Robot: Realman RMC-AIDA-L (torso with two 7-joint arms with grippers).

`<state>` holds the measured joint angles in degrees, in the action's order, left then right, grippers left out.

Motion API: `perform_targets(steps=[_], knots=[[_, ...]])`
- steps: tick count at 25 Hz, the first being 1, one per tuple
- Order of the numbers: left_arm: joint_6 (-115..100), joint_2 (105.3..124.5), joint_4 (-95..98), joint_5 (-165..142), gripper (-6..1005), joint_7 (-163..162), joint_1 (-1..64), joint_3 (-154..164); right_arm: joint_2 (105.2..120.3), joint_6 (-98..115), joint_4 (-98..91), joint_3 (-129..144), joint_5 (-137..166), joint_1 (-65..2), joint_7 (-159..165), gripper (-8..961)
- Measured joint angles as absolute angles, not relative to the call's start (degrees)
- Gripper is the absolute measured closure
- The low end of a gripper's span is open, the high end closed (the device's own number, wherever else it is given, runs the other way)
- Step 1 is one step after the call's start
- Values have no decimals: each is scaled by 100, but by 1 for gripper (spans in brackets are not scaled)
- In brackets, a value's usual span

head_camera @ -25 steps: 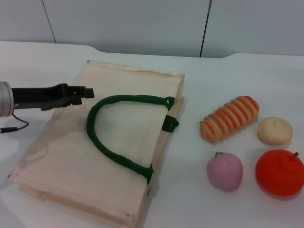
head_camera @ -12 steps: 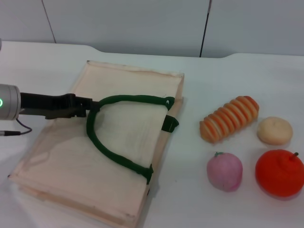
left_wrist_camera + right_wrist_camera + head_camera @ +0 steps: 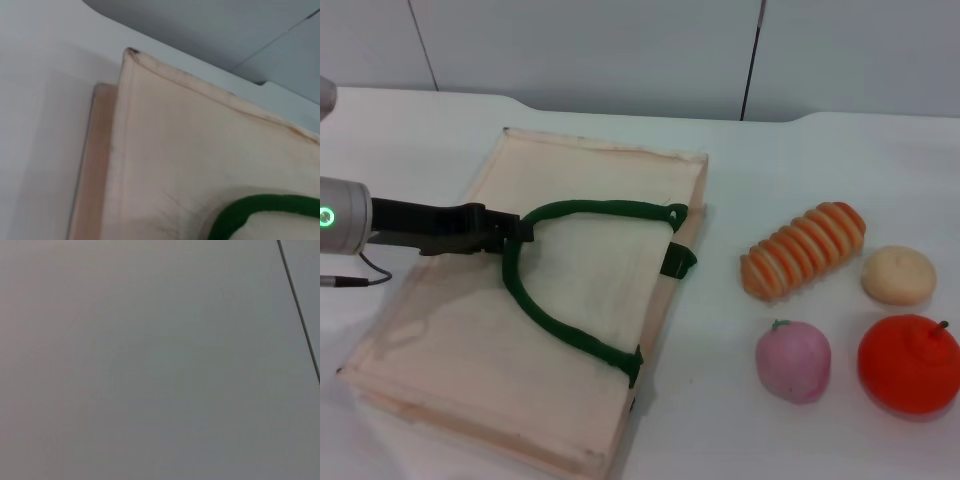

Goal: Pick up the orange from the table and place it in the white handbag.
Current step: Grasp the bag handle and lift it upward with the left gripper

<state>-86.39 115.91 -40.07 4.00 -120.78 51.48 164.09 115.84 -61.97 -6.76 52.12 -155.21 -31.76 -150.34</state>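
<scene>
The orange [image 3: 908,363] sits on the white table [image 3: 790,160] at the front right, bright orange-red with a small dark stem. The white handbag [image 3: 590,190] lies flat on the left half of the table, with its green loop handle [image 3: 570,335] on top. My left gripper [image 3: 516,232] reaches in from the left, low over the bag, with its tip at the handle's left bend. The left wrist view shows the bag's corner [image 3: 190,150] and a piece of the handle [image 3: 260,207]. My right gripper is out of view; its wrist view shows only a grey wall.
A striped orange-and-cream bread [image 3: 804,250], a cream round bun [image 3: 898,274] and a pink peach [image 3: 793,361] lie close around the orange. A thin cable [image 3: 360,272] hangs from the left arm. A grey wall stands behind the table.
My left gripper has moved right and down across the bag, from beside the handle to touching its left bend. The handle's bend has not shifted. The fruit has not moved.
</scene>
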Motion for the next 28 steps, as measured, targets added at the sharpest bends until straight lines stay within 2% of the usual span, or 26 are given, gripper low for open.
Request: perform_targets(steps=[26, 28], knots=[[-8205, 11551, -3638, -242, 441, -12389, 5352, 16409, 11584, -6231, -677, 5212, -15521, -3182, -15020, 60], [-8198, 11549, -3638, -252, 533, -12390, 5348, 16409, 11584, -6238, -676, 5212, -15521, -3182, -15020, 60]])
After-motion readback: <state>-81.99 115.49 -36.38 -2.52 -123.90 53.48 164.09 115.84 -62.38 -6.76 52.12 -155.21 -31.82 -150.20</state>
